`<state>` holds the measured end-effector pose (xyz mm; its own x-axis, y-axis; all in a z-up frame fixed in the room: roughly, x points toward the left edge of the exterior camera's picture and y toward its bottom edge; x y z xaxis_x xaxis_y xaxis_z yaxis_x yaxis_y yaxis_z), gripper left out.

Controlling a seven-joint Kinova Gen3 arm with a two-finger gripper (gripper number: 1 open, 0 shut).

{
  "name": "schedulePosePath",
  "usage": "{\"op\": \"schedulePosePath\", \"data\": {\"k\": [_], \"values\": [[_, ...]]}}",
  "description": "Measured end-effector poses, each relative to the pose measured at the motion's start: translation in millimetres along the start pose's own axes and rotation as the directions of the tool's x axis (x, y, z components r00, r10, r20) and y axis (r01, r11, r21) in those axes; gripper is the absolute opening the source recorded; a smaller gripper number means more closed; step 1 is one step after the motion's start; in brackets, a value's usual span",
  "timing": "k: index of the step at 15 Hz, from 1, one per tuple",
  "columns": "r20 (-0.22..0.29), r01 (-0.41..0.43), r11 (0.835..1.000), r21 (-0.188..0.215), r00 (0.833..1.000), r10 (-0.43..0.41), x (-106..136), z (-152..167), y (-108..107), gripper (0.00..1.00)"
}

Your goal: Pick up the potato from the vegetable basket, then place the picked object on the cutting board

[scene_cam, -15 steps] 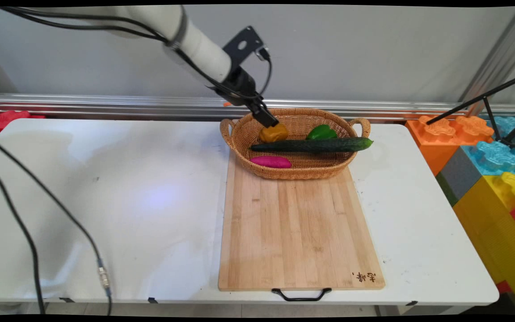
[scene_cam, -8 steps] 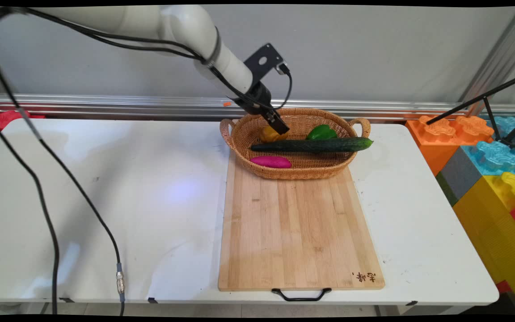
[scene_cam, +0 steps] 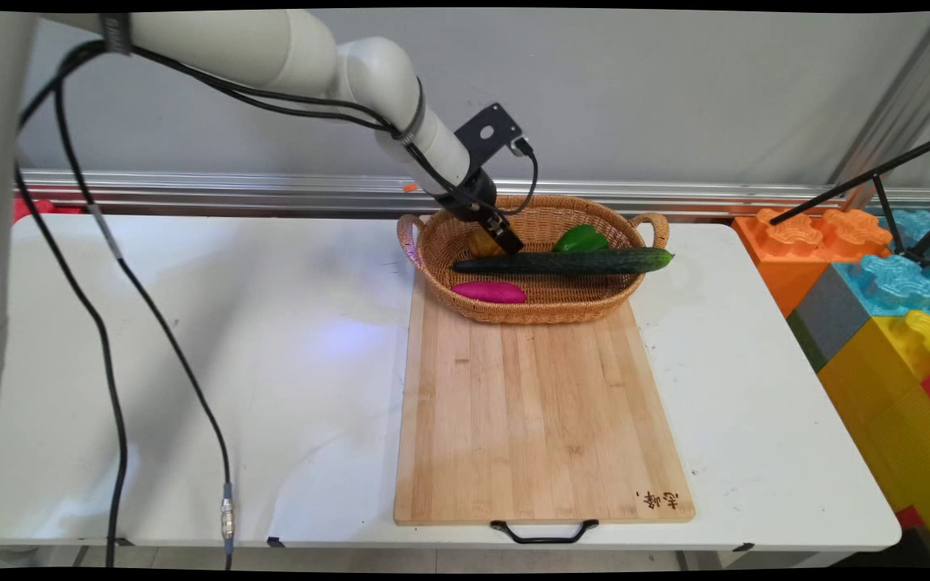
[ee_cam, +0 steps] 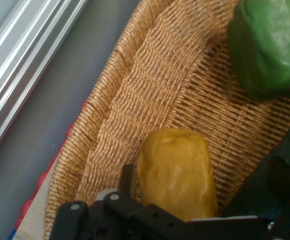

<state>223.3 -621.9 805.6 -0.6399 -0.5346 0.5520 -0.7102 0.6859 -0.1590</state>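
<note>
A woven basket (scene_cam: 547,311) stands at the far end of a wooden cutting board (scene_cam: 538,411). In it lie a yellow potato-like lump (scene_cam: 479,242), a green pepper (scene_cam: 580,239), a purple sweet potato (scene_cam: 488,291) and a long cucumber (scene_cam: 570,262) whose tip sticks out over the right rim. My gripper (scene_cam: 511,240) reaches down into the basket's back left part, open. In the hand view the gripper (ee_cam: 203,167) straddles the yellow lump (ee_cam: 177,170), one finger by its left side, the other well off to its right. The pepper (ee_cam: 272,45) sits beyond, on the basket floor.
Large coloured toy blocks (scene_cam: 877,282) are stacked past the table's right edge, with black tripod legs (scene_cam: 860,181) over them. An aluminium rail (scene_cam: 190,190) runs along the wall. Black cables (scene_cam: 110,347) hang over the table's left part.
The gripper has moved right and down, deeper into the basket, and now covers part of the yellow lump. The vegetables lie where they were.
</note>
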Motion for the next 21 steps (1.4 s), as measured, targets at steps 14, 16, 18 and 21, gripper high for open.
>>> {"op": "schedulePosePath", "data": {"k": [14,16,18,21], "values": [[0.027,0.014,1.0,0.026,1.0,-0.015,4,37,-5,1.0],[0.028,0.012,0.999,0.03,1.0,-0.013,5,37,-6,1.0],[0.029,0.008,0.999,0.034,1.0,-0.009,6,37,-8,0.0],[0.032,0.001,0.999,0.032,0.999,-0.002,7,35,-9,0.0]]}}
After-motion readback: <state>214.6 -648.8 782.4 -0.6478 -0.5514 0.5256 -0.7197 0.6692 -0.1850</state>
